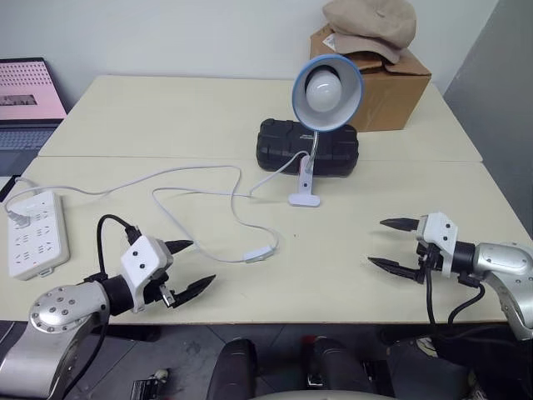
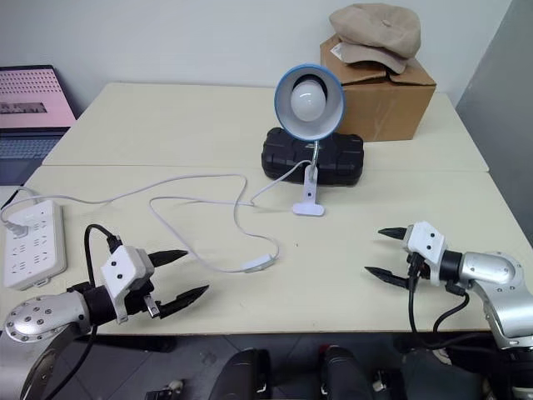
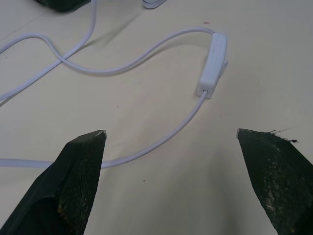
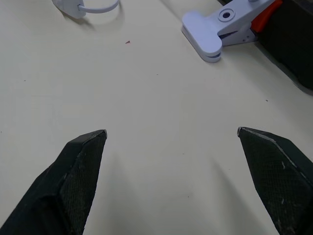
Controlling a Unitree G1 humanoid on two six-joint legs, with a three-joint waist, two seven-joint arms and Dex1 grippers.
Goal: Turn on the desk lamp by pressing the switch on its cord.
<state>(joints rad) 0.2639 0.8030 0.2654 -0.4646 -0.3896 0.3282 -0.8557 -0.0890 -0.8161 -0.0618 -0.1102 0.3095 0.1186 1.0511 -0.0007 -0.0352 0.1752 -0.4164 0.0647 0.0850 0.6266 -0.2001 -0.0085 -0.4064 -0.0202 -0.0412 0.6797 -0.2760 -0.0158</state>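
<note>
Flanking the switch on its cord, left gripper and right gripper hover released.

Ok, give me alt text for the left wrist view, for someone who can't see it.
The left gripper, fingers spread wide and holding nothing, points across a cream table toward the switch, a slim white oblong on a thin white cord that loops over the tabletop. The switch lies ahead of the fingertips, untouched.
</note>
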